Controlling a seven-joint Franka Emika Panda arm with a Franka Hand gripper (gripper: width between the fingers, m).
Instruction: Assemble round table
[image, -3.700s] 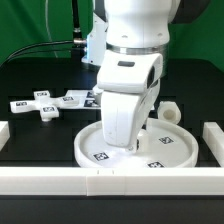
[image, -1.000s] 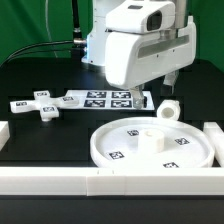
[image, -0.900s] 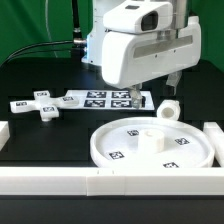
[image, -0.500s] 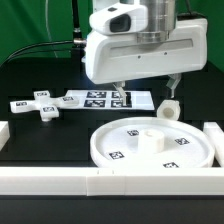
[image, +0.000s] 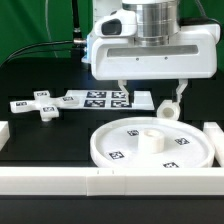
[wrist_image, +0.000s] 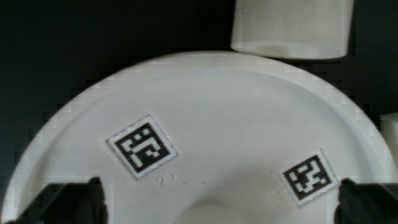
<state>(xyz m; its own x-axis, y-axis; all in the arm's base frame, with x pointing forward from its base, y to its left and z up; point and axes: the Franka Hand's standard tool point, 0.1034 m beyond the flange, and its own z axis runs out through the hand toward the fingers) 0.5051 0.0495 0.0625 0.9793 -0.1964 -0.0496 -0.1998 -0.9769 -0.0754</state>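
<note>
The large rimmed round disc (image: 120, 150) lies flat at the front of the table, with a raised hub (image: 150, 139) in its middle. It fills the wrist view (wrist_image: 214, 110). The short cylindrical leg (image: 168, 109) lies on its side just behind the disc and also shows in the wrist view (wrist_image: 294, 25). The cross-shaped foot (image: 40, 105) lies at the exterior view's left. My gripper (image: 151, 92) hangs above the back of the disc, open wide and empty. Both fingertips are in front of the leg. In the wrist view my gripper (wrist_image: 217, 205) has its fingers (wrist_image: 63, 205) spread over the disc.
The marker board (image: 100, 98) lies flat behind the disc. White straight border rails run along the front (image: 90, 181), the exterior view's left (image: 3, 131) and right (image: 213, 136).
My gripper, earlier low on the disc, has risen. Over the last second the hand has turned so that both fingers face the camera and shifted toward the exterior view's right. The disc has shifted toward the exterior view's right; the other parts have not moved.
</note>
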